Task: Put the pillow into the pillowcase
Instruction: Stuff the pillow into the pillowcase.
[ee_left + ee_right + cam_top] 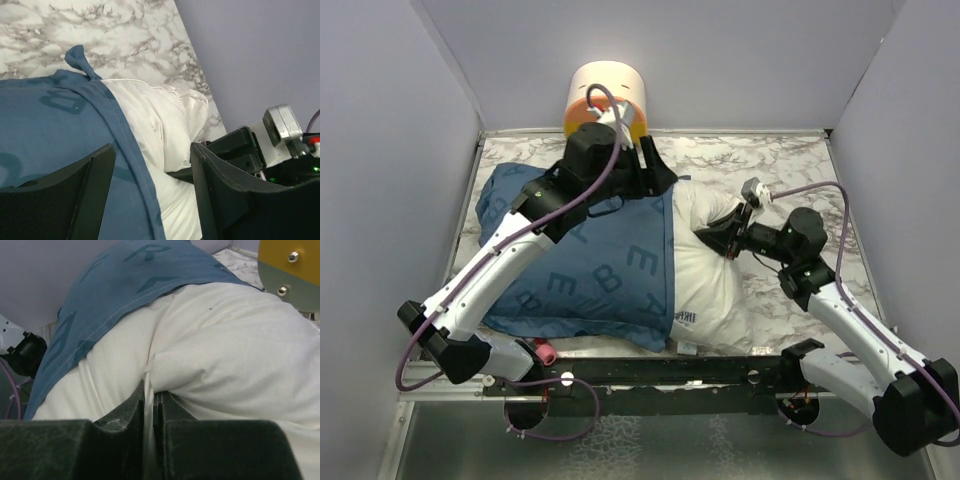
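The right gripper is pinched almost closed on a thin pleat of the pillow, at the bare white end that sticks out of the pillowcase. The left gripper stands open. One finger is over the blue cloth and the other over the white, with the hem of the case's mouth running between them, and it grips nothing. Most of the pillow lies inside the case, across the marble-patterned table.

To do this step well, the left jaws should probably close on the hem alone, not on the pillow skin beneath. They would then hold it taut while the right arm presses the plump end inward and low, so the filling compresses rather than bunching at the mouth. A pinch of loose cover may slip.

The pillow is puffy, smooth-woven and white, with a seamed edge. The case is thin, limp blue cloth printed with darker letters.
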### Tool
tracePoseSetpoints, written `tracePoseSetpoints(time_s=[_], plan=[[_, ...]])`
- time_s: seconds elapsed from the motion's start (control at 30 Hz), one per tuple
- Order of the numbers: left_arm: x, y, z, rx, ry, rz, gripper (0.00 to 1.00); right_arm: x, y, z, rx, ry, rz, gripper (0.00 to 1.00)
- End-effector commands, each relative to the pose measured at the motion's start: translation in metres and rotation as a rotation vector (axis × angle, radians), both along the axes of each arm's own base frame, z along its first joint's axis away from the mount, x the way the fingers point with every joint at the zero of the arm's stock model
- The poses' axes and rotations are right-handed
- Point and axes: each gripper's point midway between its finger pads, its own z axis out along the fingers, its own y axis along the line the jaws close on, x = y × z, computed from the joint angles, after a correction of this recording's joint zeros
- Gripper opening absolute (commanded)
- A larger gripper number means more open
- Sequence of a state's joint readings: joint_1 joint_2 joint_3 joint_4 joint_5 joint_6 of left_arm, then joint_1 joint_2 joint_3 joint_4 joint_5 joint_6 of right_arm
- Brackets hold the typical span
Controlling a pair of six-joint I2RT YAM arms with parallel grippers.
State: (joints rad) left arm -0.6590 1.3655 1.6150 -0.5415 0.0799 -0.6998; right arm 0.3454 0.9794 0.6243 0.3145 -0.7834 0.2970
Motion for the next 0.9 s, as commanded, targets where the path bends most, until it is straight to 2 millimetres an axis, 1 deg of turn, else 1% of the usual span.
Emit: tracePoseSetpoints(time_s=[0.0, 0.07, 0.17, 0.27, 0.3, 0.33, 0.43, 0.53, 0.57, 0.63, 0.67, 0.7, 0.77, 0.8, 0.83, 0.87], plan=[[-0.005, 0.009, -0.038, 0.225, 0.066, 0.14, 0.65, -0.04, 0.016, -0.001, -0.041, -0.189, 0.149, 0.08], [-0.002, 0.01, -0.045, 0.288, 0.069, 0.168, 0.65, -0.046, 0.014, -0.007, -0.049, -0.199, 0.151, 0.09], [0.006, 0.006, -0.05, 0.359, 0.057, 0.165, 0.65, -0.053, 0.012, -0.014, -0.067, -0.187, 0.156, 0.09], [0.017, 0.001, -0.065, 0.433, 0.065, 0.155, 0.64, -0.056, 0.01, -0.019, -0.074, -0.181, 0.156, 0.08], [0.02, -0.004, -0.073, 0.457, 0.079, 0.141, 0.64, -0.057, 0.009, -0.019, -0.073, -0.179, 0.151, 0.08], [0.02, -0.011, -0.077, 0.464, 0.085, 0.111, 0.64, -0.057, 0.009, -0.02, -0.072, -0.178, 0.147, 0.08], [0.018, -0.028, -0.081, 0.432, 0.102, 0.045, 0.64, -0.058, 0.008, -0.021, -0.066, -0.169, 0.143, 0.08], [0.015, -0.038, -0.085, 0.411, 0.112, -0.003, 0.61, -0.059, 0.007, -0.024, -0.059, -0.156, 0.136, 0.08], [0.015, -0.04, -0.087, 0.412, 0.115, -0.013, 0.58, -0.06, 0.007, -0.025, -0.057, -0.153, 0.134, 0.08], [0.013, -0.04, -0.091, 0.418, 0.12, -0.025, 0.47, -0.06, 0.006, -0.028, -0.056, -0.144, 0.126, 0.08], [0.013, -0.04, -0.091, 0.418, 0.119, -0.029, 0.39, -0.059, 0.006, -0.029, -0.056, -0.143, 0.121, 0.08], [0.013, -0.041, -0.091, 0.418, 0.116, -0.032, 0.28, -0.059, 0.005, -0.03, -0.056, -0.14, 0.115, 0.08], [0.015, -0.042, -0.082, 0.399, 0.087, -0.03, 0.06, -0.056, 0.005, -0.028, -0.054, -0.141, 0.104, 0.07], [0.017, -0.044, -0.073, 0.387, 0.063, -0.029, 0.01, -0.055, 0.005, -0.026, -0.051, -0.143, 0.1, 0.07], [0.02, -0.046, -0.062, 0.371, 0.036, -0.029, 0.0, -0.052, 0.006, -0.025, -0.051, -0.143, 0.093, 0.07], [0.023, -0.049, -0.047, 0.348, 0.005, -0.032, 0.0, -0.049, 0.007, -0.021, -0.049, -0.15, 0.09, 0.07]])
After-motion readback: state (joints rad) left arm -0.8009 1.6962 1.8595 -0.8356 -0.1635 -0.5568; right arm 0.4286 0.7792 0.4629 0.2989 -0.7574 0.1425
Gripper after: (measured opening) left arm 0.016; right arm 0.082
